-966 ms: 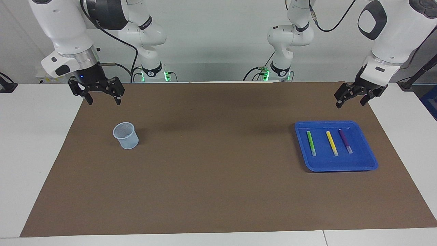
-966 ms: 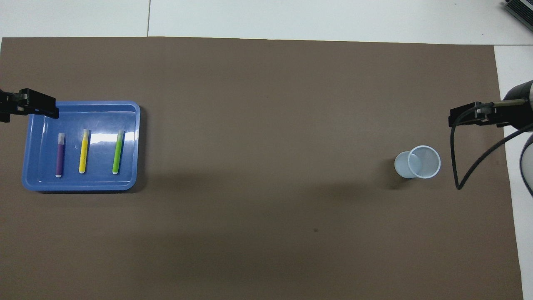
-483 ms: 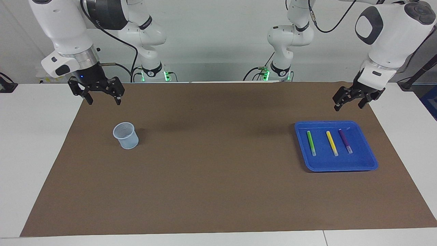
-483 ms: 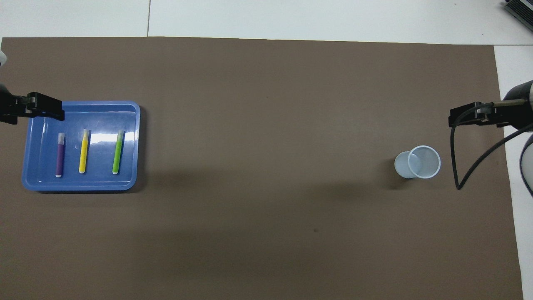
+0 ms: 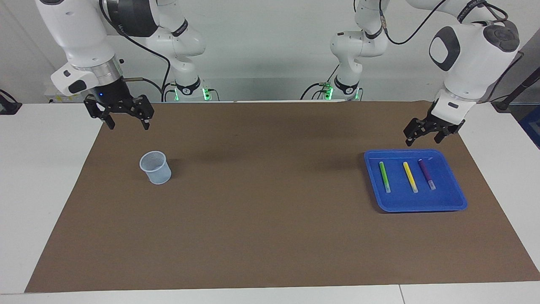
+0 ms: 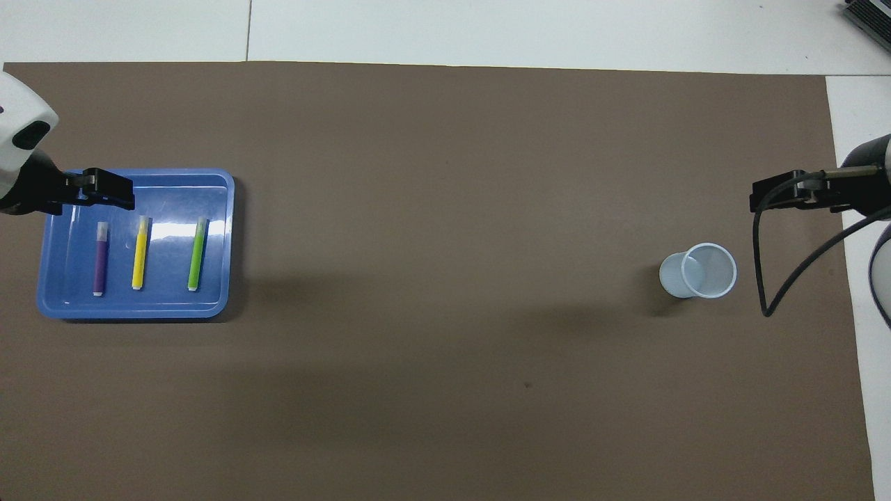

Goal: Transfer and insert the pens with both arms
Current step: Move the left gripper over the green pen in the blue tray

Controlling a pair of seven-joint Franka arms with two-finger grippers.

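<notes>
Hovered with the left hand (image 5: pixel 426 134) over the robot-side rim of the blue tray (image 5: pixel 457 198), fingers apart and empty. Found three pens (image 5: pixel 409 176) lying side by side in it, long axes running away from the robots, purple pen (image 5: pixel 426 173) probably closest. Kept the right hand (image 5: pixel 126 119) open and waiting near the cup (image 5: pixel 155 167).

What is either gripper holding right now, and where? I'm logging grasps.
Nothing: the left gripper and right gripper are open and empty; all pens lie in the tray.

Left end effector (image 5: pixel 422 136) seemingly above tray (image 5: pixel 457 198) edge
</notes>
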